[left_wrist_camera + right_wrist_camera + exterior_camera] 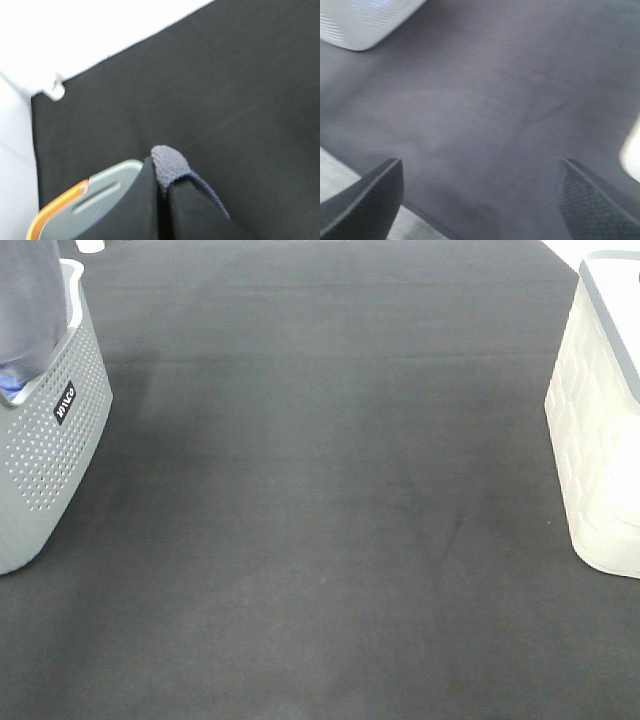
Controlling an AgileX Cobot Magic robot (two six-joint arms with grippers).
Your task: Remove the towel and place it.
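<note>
**A:** From the high camera, where is the towel (28, 310)?

**B:** It hangs over the grey basket (55, 440). Its lower end dips inside the basket's rim and its top runs out of the picture. A scrap of blue cloth (10, 390) peeks out of the basket just under it.

**A:** And away from the grey basket?

**B:** There's the black desk (320, 540), then a cream basket (600, 420) on the side opposite the grey one, well apart from it.

**A:** What about the left wrist camera?

**B:** The left tool (162, 187) is pressed together and pinching a fold of the towel. A rounded loop of cloth pokes out between its two black fingers (135, 210). The grey basket's rim, edged in orange, sits just beside the tool.

**A:** And the right wrist camera?

**B:** It's blurry, but the right tool (480, 200) is spread wide with nothing between its fingers. It hangs over the desk, well apart from the grey basket, and only a corner of that basket shows.
</note>
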